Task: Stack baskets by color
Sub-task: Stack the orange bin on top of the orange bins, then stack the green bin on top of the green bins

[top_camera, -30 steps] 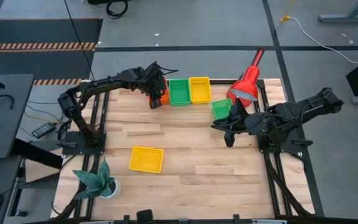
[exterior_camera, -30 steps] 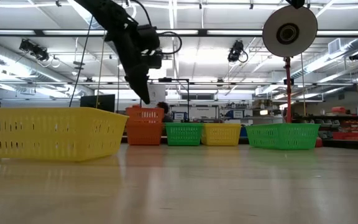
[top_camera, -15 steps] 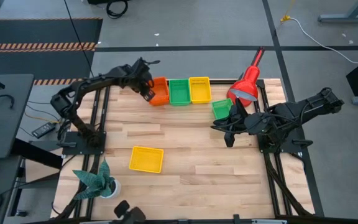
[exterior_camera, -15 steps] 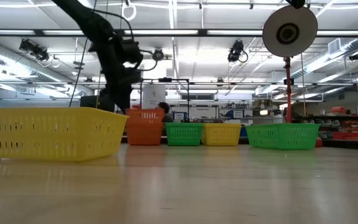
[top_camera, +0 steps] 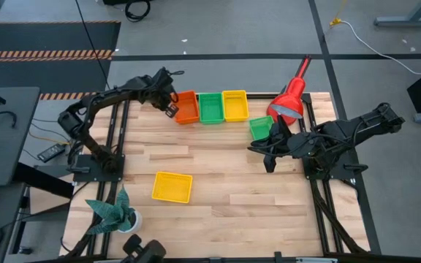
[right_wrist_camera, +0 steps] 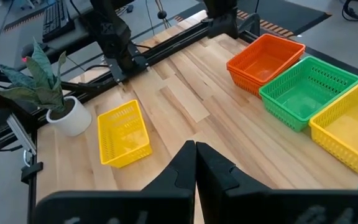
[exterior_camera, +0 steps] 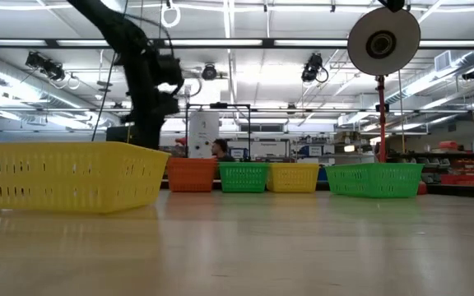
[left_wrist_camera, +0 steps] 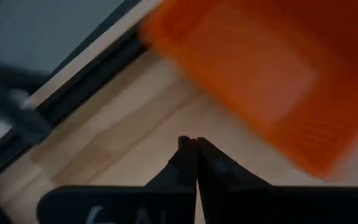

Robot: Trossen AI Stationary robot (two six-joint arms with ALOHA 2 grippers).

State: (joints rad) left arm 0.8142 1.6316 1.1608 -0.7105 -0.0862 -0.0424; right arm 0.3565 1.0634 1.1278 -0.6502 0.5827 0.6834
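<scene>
Since a second ago the left gripper (top_camera: 168, 107) has drawn back from over the orange stack and pressed its fingers together on nothing; it now hangs just off the outer side of the orange baskets (top_camera: 187, 107), near the table's far left corner. That retreat reads as a release: the orange stack sits settled at the left end of the far row, and nothing orange lies loose anywhere else on the table (top_camera: 218, 161).

Next along the row stands the green basket (top_camera: 210, 107), touching the orange one, then the yellow basket (top_camera: 234, 104) beside it, so the three colours form a tidy line along the back edge. A second green basket (top_camera: 261, 127) sits apart, a little nearer and to the right, below the red lamp (top_camera: 288, 101); it probably waits to be nested into the green one in the row. A lone yellow basket (top_camera: 172, 186) lies well forward, nearer the potted plant (top_camera: 112, 210), and likely belongs on the yellow pile.

Right gripper (top_camera: 270, 162) hovers high over bare wood beside the loose green basket, its claw pinched shut and empty, seemingly parked while the left arm works.
</scene>
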